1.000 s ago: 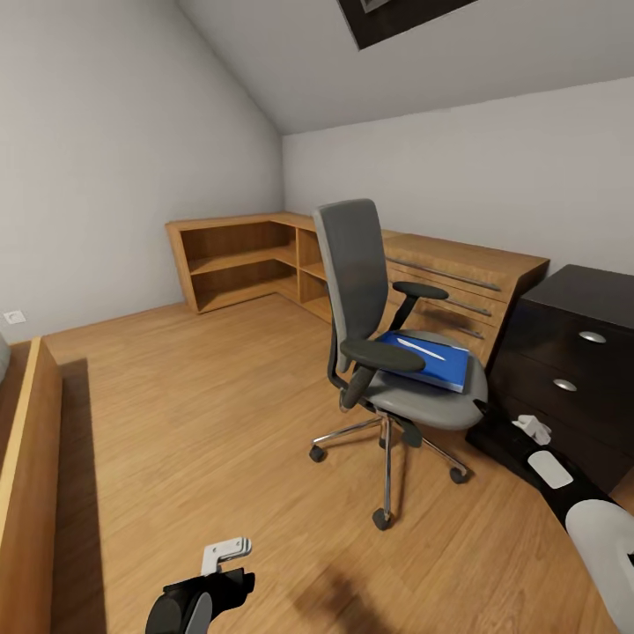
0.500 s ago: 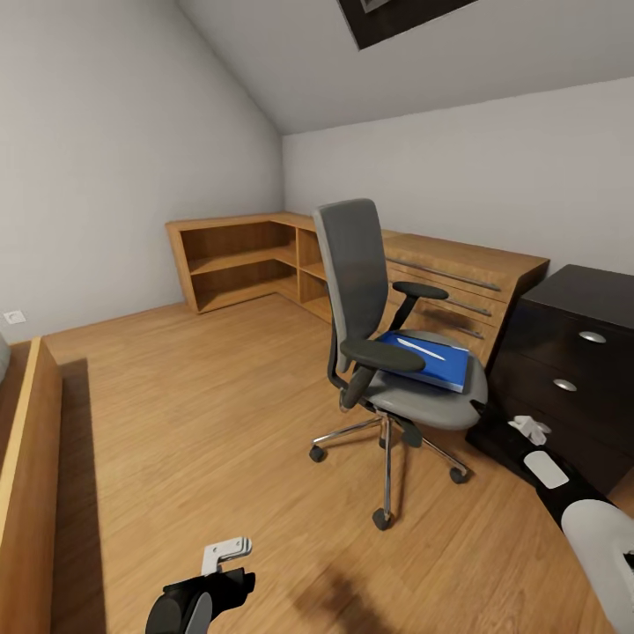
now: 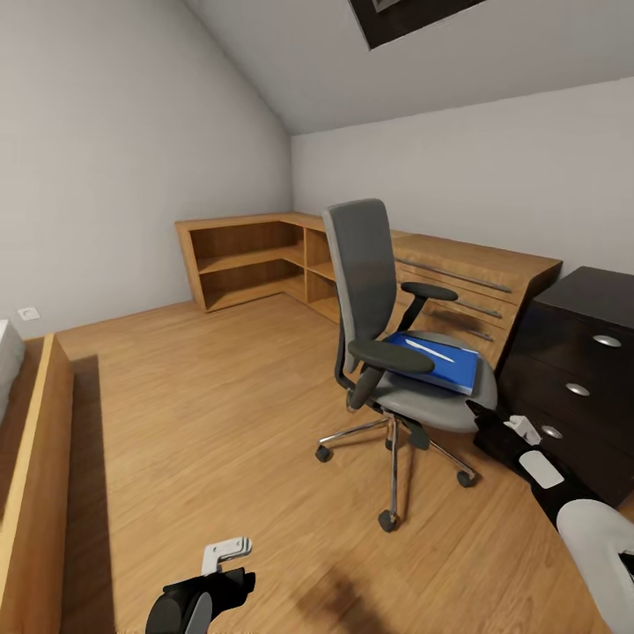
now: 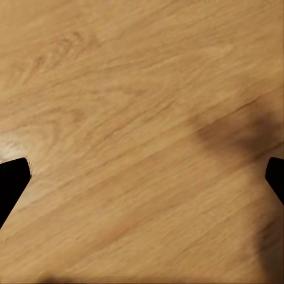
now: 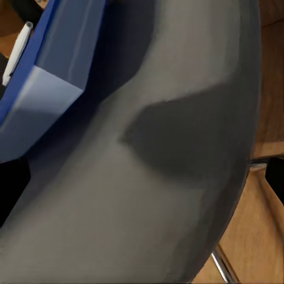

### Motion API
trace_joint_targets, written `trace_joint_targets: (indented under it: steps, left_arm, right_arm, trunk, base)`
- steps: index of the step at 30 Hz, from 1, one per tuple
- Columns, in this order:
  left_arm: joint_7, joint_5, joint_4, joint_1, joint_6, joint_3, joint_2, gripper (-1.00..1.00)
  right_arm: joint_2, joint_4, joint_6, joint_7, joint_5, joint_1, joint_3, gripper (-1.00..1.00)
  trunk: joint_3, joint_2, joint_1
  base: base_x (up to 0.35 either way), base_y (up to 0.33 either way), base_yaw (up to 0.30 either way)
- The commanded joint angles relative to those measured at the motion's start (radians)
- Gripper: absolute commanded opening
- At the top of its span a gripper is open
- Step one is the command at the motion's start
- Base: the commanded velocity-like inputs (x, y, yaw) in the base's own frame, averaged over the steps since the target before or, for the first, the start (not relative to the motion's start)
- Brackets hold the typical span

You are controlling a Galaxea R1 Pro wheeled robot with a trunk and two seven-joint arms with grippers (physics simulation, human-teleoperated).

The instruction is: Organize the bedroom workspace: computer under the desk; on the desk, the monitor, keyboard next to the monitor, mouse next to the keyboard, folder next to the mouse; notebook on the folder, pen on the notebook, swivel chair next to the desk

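Reaching right gripper (image 3: 502, 421), fingers spread, nears the folder (image 3: 436, 361) at seat's 5 o'clock: thin, stiff, light. Pinch its edge. Left gripper (image 4: 142, 177) open.

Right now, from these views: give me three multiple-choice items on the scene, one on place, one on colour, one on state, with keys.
1. Where does the folder lie?
A. on the seat of the swivel chair
B. on the floor
C. on the black drawer unit

2. What colour is the folder?
A. red
B. bright blue
C. green

3. How do the left gripper's fingers stand?
A. shut on the pen
B. shut on nothing
C. apart, nothing between them

Answers:
1. A: the head view shows it flat on the grey seat, a white pen on top.
2. B: it shows blue in the head view and the right wrist view.
3. C: the left wrist view shows a dark tip at each side edge, bare wood floor between.
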Motion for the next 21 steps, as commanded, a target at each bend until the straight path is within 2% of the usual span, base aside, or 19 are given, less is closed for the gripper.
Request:
trace_joint_targets:
  steps: [1,21]
  left_arm:
    - [0.009,0.010,-0.001,0.000,0.003,-0.001,0.000,1.00]
    - [0.010,0.010,0.000,-0.001,0.004,-0.003,-0.002,1.00]
  right_arm:
    - [0.000,-0.001,0.009,0.005,-0.009,0.000,-0.004,1.00]
    - [0.001,-0.002,0.009,0.006,-0.009,0.000,-0.006,1.00]
  trunk:
    - [-0.001,0.000,0.000]
    - [-0.010,0.000,0.000]
  base:
    - [0.000,0.000,0.167]
    - [0.000,0.000,0.184]
